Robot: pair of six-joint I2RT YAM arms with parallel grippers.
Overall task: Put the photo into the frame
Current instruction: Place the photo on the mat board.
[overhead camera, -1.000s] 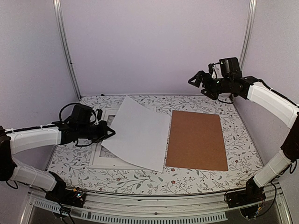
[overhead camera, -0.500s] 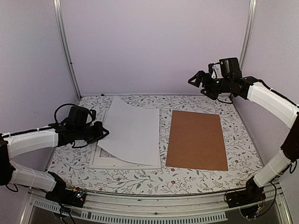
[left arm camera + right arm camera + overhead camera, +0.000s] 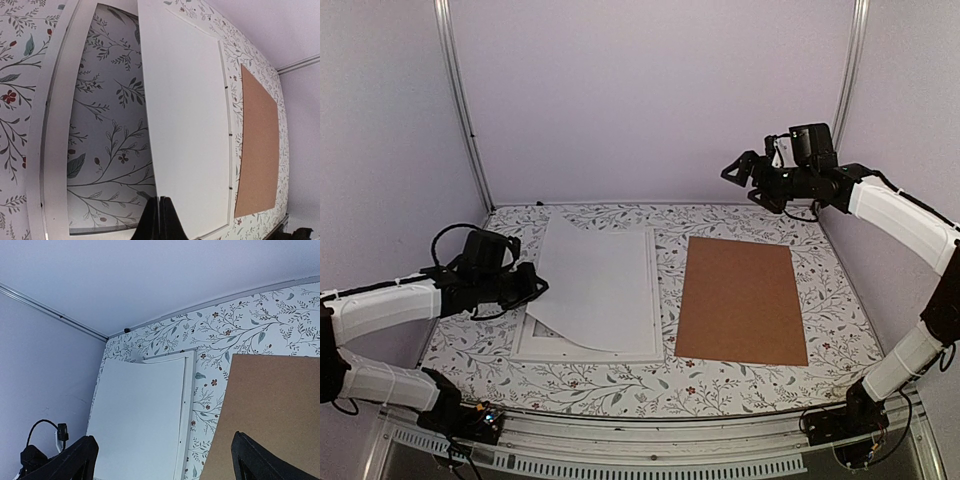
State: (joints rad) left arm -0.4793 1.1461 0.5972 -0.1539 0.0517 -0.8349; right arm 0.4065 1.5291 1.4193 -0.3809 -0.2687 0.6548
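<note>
At the desk's (image 3: 620, 392) left edge the left gripper (image 3: 534, 284) hangs low, its fingers (image 3: 159, 220) pinched tight on the left edge of the photo (image 3: 600, 285). From where I stand only the sheet's plain white back shows; the printed side faces down. The photo lies over the frame (image 3: 560, 350), which rests flat on the left half of the floral desk. The sheet's gripped left side is lifted, so the flower pattern shows through the frame's uncovered left part, while its right side sits down along the frame's right border. Just right of the frame, apart from it, a brown backing board (image 3: 740, 300) lies flat, reaching toward the desk's right edge. Above the far right corner the right gripper (image 3: 734, 174) is held high, clear of everything. It points left across the desk with its fingers (image 3: 80, 460) spread wide and nothing between them.
</note>
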